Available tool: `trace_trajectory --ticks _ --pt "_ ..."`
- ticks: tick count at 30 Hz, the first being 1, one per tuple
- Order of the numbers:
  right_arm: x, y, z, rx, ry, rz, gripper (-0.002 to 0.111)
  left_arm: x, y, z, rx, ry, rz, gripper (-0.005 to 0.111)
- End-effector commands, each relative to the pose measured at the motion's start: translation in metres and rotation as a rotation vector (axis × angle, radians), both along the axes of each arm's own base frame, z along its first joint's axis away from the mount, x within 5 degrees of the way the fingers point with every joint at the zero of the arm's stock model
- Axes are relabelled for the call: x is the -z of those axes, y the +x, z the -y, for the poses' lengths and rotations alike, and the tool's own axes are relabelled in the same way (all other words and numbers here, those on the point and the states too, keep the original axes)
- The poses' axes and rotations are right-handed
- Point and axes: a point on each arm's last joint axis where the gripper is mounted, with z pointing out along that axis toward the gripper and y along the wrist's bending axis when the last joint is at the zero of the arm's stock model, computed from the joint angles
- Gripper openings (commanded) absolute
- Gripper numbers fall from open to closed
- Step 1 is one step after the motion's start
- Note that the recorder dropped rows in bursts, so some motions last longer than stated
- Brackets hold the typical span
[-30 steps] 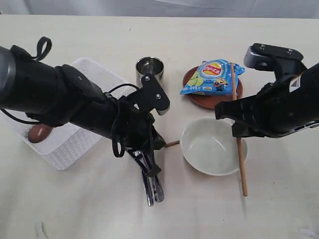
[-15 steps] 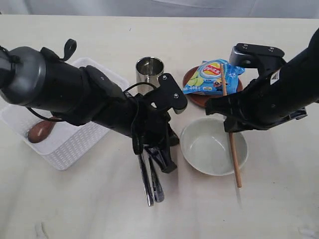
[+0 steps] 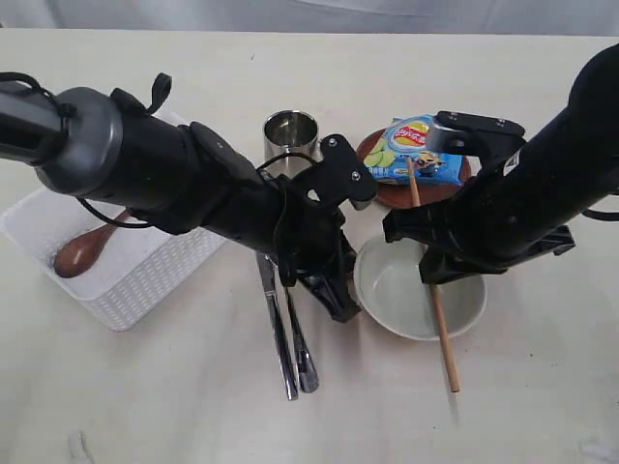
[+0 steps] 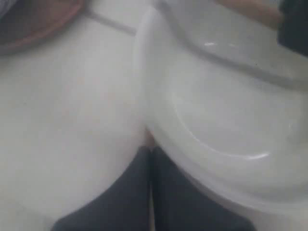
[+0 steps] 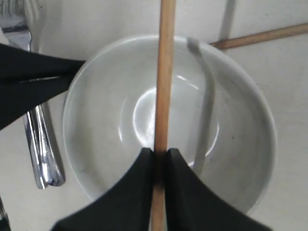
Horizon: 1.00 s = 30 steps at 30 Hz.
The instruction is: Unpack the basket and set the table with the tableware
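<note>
You have a pale beige table (image 3: 145, 406), faintly scuffed, with a grey backdrop (image 3: 290, 14) along its far edge. The white lattice basket (image 3: 135, 280) sits at the left and holds a reddish-brown wooden spoon (image 3: 79, 253). Right of centre is the pale bowl (image 3: 464, 314), with nothing lying in it. Beyond it, a blue chip bag (image 3: 416, 155) lies on the brown plate (image 3: 406, 198), and the steel cup (image 3: 290, 130) stands just left of that.

A steel knife and fork (image 3: 280, 340) lie side by side left of the bowl; which is which is hard to tell. Your left gripper (image 4: 150, 151) is clenched on nothing, tips at the bowl's left rim, and its arm covers part of the cup. Your right gripper (image 5: 160, 154) grasps a wooden chopstick (image 3: 440, 329) above the bowl. A second chopstick (image 5: 260, 37) lies on the table beside it.
</note>
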Motion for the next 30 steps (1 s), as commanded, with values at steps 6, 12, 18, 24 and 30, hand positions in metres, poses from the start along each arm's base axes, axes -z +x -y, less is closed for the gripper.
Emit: trace_trajectory --ticks 6,12,18,24,30 --pt "0.000 0.002 -0.001 -0.029 -0.005 0.021 0.000 -0.006 -0.008 0.008 0.023 -0.075 -0.088 0.000" --pt "-0.002 0.005 0.003 -0.030 -0.063 0.030 0.000 -0.006 -0.006 0.008 -0.003 -0.071 -0.086 0.000" --pt "-0.011 0.007 0.010 -0.019 -0.170 -0.020 0.000 -0.021 -0.005 0.004 0.004 -0.060 -0.029 0.000" --pt "0.001 0.010 0.009 -0.017 -0.188 -0.060 0.000 -0.060 -0.007 -0.004 -0.007 -0.082 0.073 0.000" --pt "0.005 0.013 0.007 -0.013 -0.185 -0.049 0.000 -0.100 -0.014 -0.017 -0.002 -0.100 0.167 0.000"
